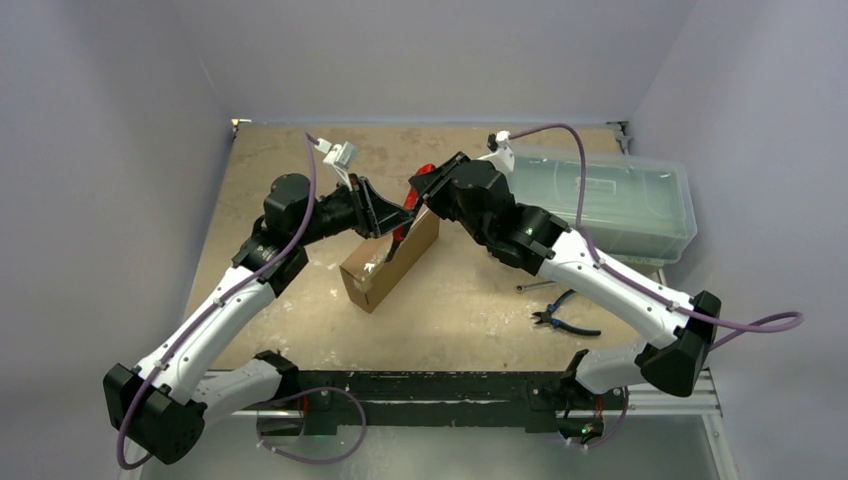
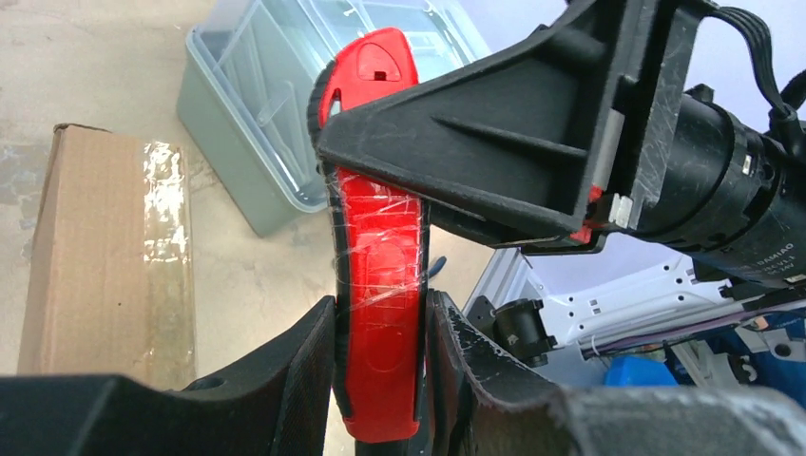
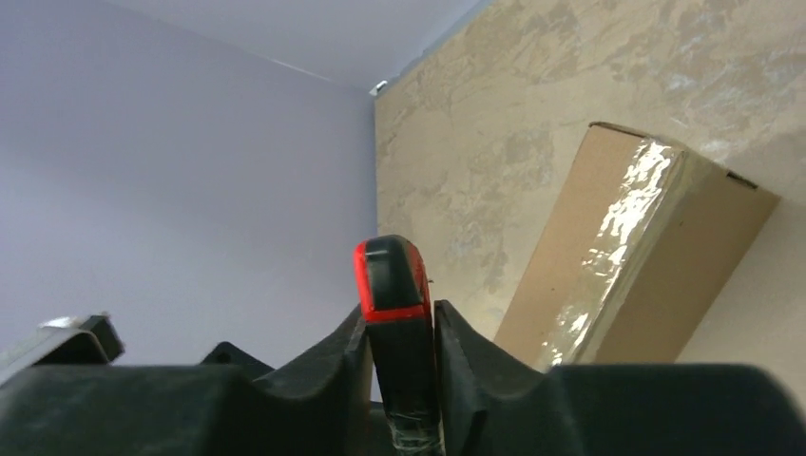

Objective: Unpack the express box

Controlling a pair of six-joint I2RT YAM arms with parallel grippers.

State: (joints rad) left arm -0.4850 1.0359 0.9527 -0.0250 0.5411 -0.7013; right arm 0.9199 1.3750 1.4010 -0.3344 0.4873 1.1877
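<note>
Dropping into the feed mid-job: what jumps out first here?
Both grippers meet mid-table on one red cutter: the left gripper clamps its body and the right gripper pinches its other end. Just beneath them sits the brown express box, tape glinting along one edge, with a clear bin at the far right.

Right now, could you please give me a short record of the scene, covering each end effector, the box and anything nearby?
left end effector: shut on the lower handle of the red utility knife
right end effector: shut on the same knife, higher up
express box: on the table beneath the knife, clear tape along one edge
nearby: clear plastic bin far right; pliers beside the right arm
</note>
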